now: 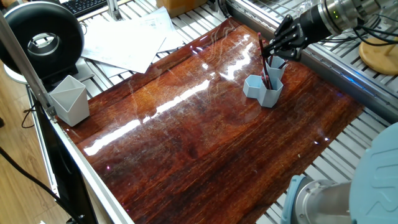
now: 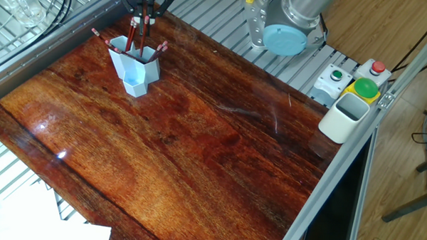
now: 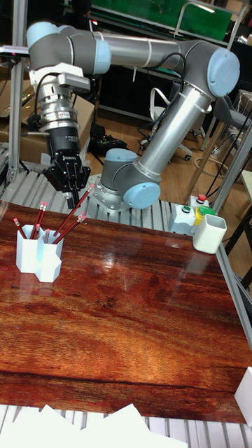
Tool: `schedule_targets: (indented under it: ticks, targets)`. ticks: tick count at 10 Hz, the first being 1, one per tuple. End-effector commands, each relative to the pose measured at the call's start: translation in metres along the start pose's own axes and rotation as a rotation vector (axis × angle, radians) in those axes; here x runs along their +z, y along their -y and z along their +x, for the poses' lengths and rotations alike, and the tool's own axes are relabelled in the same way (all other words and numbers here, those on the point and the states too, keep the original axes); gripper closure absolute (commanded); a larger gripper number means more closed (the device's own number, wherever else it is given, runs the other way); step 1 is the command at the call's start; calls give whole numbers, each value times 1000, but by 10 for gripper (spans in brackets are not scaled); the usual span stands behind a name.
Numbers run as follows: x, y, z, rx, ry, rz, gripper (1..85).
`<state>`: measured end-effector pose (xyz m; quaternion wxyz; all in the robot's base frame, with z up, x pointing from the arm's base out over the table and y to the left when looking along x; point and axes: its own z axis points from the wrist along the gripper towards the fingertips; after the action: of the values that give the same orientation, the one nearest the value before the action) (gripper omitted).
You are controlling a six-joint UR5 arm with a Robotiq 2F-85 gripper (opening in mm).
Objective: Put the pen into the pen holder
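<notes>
The light blue pen holder [image 1: 264, 92] [image 2: 137, 71] [image 3: 38, 259] stands at the far corner of the dark wooden table. Several red pens lean in its tubes. The longest pen [image 1: 263, 59] [image 2: 141, 35] [image 3: 75, 208] is held in the gripper's fingers with its lower end at a tube. The black gripper [image 1: 278, 50] [image 2: 143, 7] [image 3: 68, 192] reaches in at a slant over the holder. Its fingers are closed, and the pen is pinched between them.
A pale grey angular cup [image 1: 69, 99] sits at the table's opposite corner. A white container [image 2: 344, 116] and a button box [image 2: 357, 79] stand by the table edge near the robot base [image 2: 288, 26]. Loose papers [image 1: 127, 40] lie beyond the table.
</notes>
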<state>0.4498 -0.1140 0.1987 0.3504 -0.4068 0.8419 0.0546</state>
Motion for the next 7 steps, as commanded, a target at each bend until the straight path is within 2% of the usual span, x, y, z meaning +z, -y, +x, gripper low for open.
schedule_targets:
  ticks: [1, 3, 6, 7]
  targets:
    - [0, 3, 2, 1, -3, 12, 847]
    - [0, 4, 6, 29, -17, 18, 847]
    - [-4, 23, 36, 115, -128, 96, 847]
    - [-4, 21, 39, 159, -137, 94, 847]
